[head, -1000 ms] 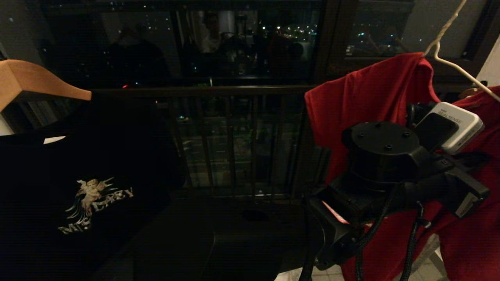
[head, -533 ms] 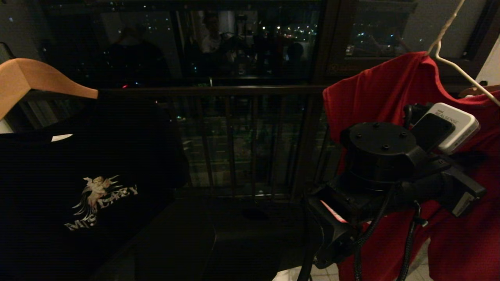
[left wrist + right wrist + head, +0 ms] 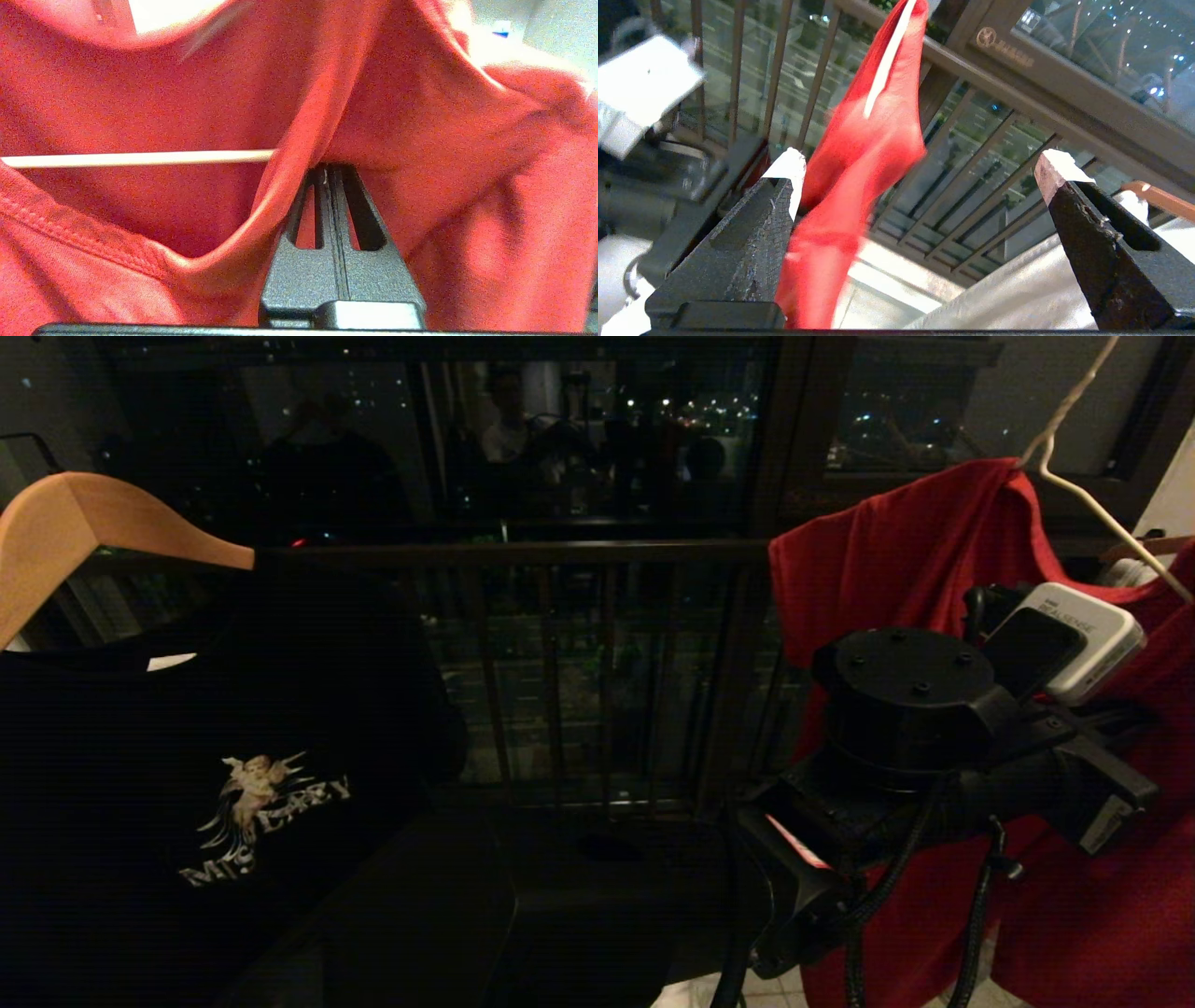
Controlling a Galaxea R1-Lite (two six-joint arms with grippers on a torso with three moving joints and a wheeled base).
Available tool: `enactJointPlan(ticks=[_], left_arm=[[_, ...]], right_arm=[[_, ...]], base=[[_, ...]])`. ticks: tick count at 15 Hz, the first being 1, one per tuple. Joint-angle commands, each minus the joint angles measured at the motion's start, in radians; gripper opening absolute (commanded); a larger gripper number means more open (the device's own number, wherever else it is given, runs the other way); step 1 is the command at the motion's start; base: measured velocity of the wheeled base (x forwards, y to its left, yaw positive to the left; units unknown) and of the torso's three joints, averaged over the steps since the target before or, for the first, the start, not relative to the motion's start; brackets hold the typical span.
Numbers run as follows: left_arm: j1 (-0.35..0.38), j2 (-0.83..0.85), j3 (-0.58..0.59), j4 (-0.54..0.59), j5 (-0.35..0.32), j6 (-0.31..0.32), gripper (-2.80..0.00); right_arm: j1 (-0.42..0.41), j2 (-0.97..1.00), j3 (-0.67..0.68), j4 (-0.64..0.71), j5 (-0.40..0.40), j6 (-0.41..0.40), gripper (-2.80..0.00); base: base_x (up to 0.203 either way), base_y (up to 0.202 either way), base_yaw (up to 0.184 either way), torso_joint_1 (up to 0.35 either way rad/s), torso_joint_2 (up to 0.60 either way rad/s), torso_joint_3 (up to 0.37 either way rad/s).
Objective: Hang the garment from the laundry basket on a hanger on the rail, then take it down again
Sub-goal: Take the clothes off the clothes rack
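The red garment hangs at the right on the thin white wire hanger, whose neck runs up out of the picture. My left arm reaches across in front of it. In the left wrist view my left gripper is shut, its tips pinching a fold of the garment beside the hanger wire. My right gripper stands wide open and holds nothing. The garment hangs edge-on close to one finger. The laundry basket and the rail are out of view.
A black T-shirt with an angel print hangs at the left on a thick wooden hanger. A dark balcony railing and windows stand behind. A second brown hanger carries white cloth near my right gripper.
The garment's left edge has drawn in toward the right. The black T-shirt and its wooden hanger have swung to the right. My left arm has stayed in place.
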Motion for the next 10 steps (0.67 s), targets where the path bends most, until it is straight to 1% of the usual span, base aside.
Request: enactJointPlan(ticks=[1,4,10], left_arm=[[0.0,0.001,0.0,-0.003,-0.002,0.0,-2.8],[0.0,0.003,0.0,-0.004,-0.002,0.0,-2.8],[0.001,0.012,0.002,-0.005,0.004,0.003,-2.8]], right_arm=[[0.001,-0.023,0.027,0.001,0.005,-0.007,0.0],[0.002,-0.027,0.042,0.001,0.005,-0.012,0.0],[0.0,-0.057,0.031,-0.007,0.003,-0.007,0.0]], base=[[0.0,0.0,0.0,0.0,0.0,0.0],[0.0,0.0,0.0,0.0,0.0,0.0],[0.0,0.0,0.0,0.0,0.0,0.0]])
